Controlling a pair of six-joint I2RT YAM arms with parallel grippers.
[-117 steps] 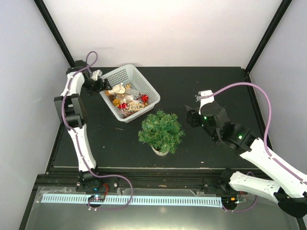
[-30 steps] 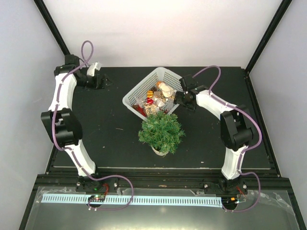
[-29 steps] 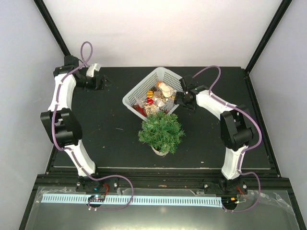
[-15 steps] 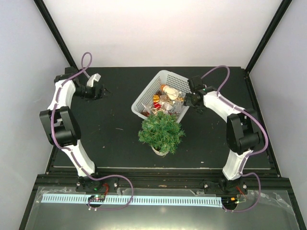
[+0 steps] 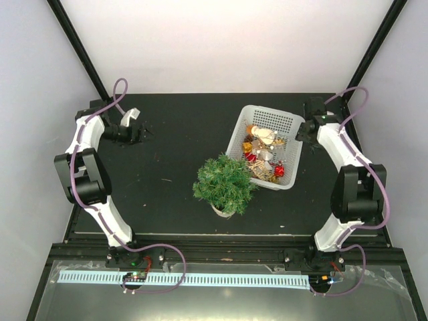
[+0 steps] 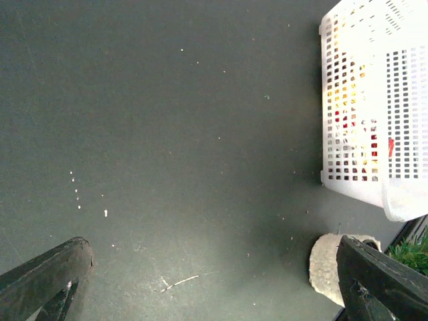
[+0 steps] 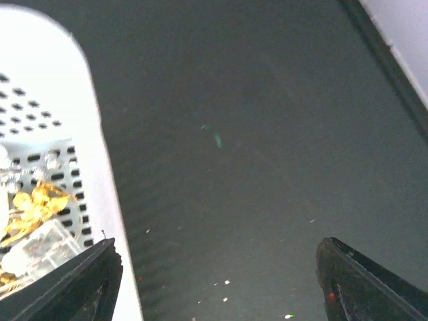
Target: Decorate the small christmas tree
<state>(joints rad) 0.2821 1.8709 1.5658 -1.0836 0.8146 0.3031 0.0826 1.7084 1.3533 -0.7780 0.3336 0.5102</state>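
Observation:
The small christmas tree (image 5: 225, 185), bushy dark green on a small white base, stands mid-table; the left wrist view catches its base (image 6: 329, 267) and a few needles. A white mesh basket (image 5: 295, 122) of red and gold ornaments (image 5: 264, 150) sits just right of the tree. My right gripper (image 5: 301, 132) is at the basket's far right corner, open wide, its jaws straddling the basket wall (image 7: 100, 174) with one finger inside. My left gripper (image 5: 142, 132) hovers open and empty over bare table at the far left, and its own view has the gripper (image 6: 214, 287) well above the mat.
The black table is fenced by a dark frame, with posts at the back corners and white walls close behind. The right table edge (image 7: 388, 60) runs near my right gripper. Small white specks (image 6: 77, 194) dot the mat.
The basket has slid from behind the tree to its right, pulled along by my right gripper. The left gripper has drifted slightly nearer and stays open.

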